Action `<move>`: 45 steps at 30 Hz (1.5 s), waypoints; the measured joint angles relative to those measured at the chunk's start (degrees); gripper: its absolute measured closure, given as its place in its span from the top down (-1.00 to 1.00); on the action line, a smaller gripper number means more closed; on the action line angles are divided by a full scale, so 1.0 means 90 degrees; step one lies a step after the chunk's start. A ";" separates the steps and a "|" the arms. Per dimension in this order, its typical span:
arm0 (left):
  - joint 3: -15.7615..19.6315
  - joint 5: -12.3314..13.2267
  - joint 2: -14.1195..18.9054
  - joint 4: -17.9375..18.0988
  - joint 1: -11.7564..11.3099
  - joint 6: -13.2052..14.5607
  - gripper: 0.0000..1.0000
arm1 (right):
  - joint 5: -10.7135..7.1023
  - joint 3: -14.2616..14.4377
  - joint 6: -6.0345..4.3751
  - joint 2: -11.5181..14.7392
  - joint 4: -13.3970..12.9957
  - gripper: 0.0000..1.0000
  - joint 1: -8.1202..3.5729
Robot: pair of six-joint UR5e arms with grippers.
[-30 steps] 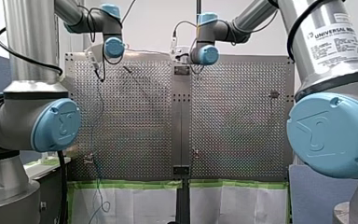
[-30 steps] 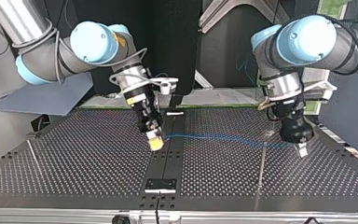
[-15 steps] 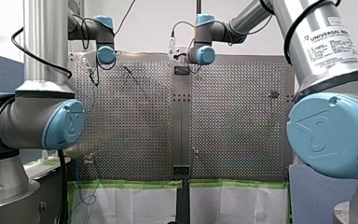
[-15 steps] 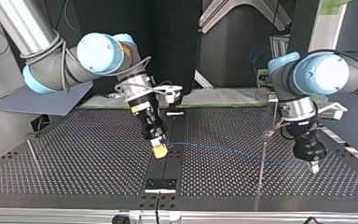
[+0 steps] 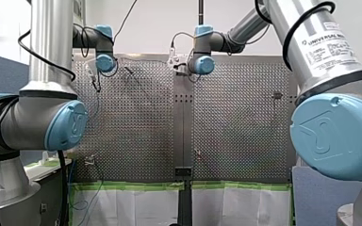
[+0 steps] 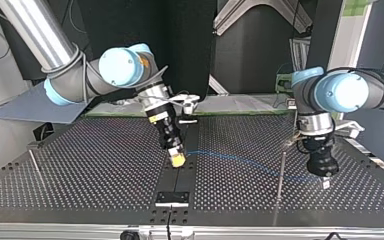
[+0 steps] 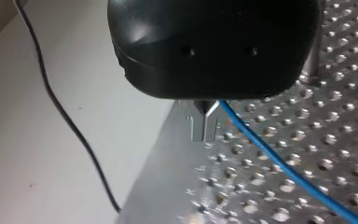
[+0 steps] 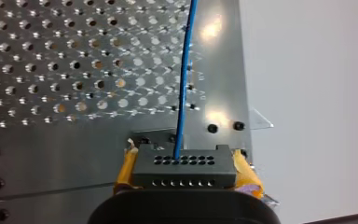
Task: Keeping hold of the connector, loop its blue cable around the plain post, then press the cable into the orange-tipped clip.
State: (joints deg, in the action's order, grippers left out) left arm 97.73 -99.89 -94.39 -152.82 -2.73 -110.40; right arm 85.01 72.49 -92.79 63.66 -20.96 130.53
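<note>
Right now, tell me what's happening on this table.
Both arms are working one blue cable. My right gripper, with yellow pads, is shut on the dark connector at the cable's end, near the middle of the perforated table. My left gripper grips the cable further along, at the top view's right, so it stretches between them. It passes a thin post there but is not looped around it yet.

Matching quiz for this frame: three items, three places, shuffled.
1. dark rectangular connector block
2. thin blue cable
3. slim plain metal post

A. on the perforated table, nearer my left end effector
B. between my right end effector's yellow pads
C. stretched from one end effector towards the other

Pairs: 1-B, 2-C, 3-A.
</note>
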 joint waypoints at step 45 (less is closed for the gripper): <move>0.0370 0.0515 -0.0895 0.0326 0.0045 -0.0304 0.98 | 0.0232 0.1099 0.0031 -0.1044 -0.0660 -1.00 0.0202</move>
State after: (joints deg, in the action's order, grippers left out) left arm 101.06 -95.25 -102.45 -149.88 -2.33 -113.15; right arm 87.09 82.38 -92.51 54.26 -26.90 132.35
